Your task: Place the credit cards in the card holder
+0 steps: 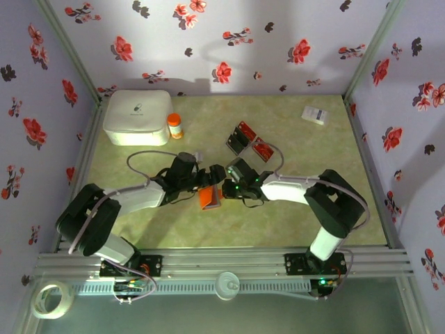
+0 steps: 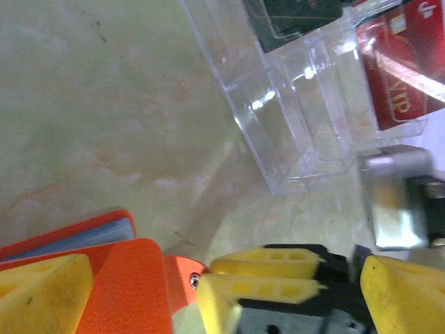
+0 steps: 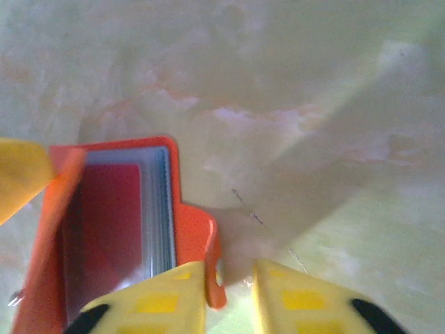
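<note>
The orange card holder (image 1: pixel 209 198) stands open on the table between both grippers. A red credit card (image 3: pixel 108 223) sits in its bluish-grey inside. My left gripper (image 2: pixel 226 268) is open wide, and one yellow finger (image 2: pixel 42 292) rests against the holder's cover (image 2: pixel 132 285). My right gripper (image 3: pixel 229 292) is slightly open. The holder's orange clasp tab (image 3: pixel 212 250) lies between its fingers, against the left one, with a gap to the other. More credit cards, red (image 2: pixel 400 76) and black (image 2: pixel 299 14), lie in a clear plastic tray (image 2: pixel 292 125) beyond the grippers.
A white lidded box (image 1: pixel 138 116) and a small orange bottle (image 1: pixel 174 126) stand at the back left. A white printed slip (image 1: pixel 315 115) lies at the back right. Flowered walls close in three sides. A tape roll (image 1: pixel 52 299) lies outside the front rail.
</note>
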Motion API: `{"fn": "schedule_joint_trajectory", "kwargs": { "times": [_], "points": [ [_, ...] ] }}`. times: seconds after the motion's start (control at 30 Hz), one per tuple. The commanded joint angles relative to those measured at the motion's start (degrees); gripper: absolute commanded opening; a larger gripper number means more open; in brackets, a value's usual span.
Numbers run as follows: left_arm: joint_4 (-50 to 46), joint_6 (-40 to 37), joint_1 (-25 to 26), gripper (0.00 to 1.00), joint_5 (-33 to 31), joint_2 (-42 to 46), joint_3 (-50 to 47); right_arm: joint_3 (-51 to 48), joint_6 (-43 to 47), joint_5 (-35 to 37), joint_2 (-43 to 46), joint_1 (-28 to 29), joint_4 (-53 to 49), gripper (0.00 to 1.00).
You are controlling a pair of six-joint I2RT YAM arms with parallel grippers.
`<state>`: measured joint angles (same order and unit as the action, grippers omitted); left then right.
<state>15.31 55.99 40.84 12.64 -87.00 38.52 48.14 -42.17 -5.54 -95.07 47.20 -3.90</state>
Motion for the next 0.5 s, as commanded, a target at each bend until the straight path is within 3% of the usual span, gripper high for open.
{"fn": "schedule_joint_trajectory", "kwargs": {
  "times": [0.0,0.2,0.47],
  "points": [
    [1.07,1.58,1.03,1.00,-4.00,-1.54,-0.20,-1.65,-0.53,0.86,4.19,-0.53,-2.24,0.31],
    [1.65,2.33,1.96,1.00,-7.92,-2.50,-2.10,-4.24,-0.54,2.51,10.09,-0.65,-5.56,0.33],
    [-2.01,-0.25,2.01,1.00,-8.44,-0.18,-0.60,-5.08,-0.45,3.78,15.71,-0.74,-8.53,0.33]
  ]
}}
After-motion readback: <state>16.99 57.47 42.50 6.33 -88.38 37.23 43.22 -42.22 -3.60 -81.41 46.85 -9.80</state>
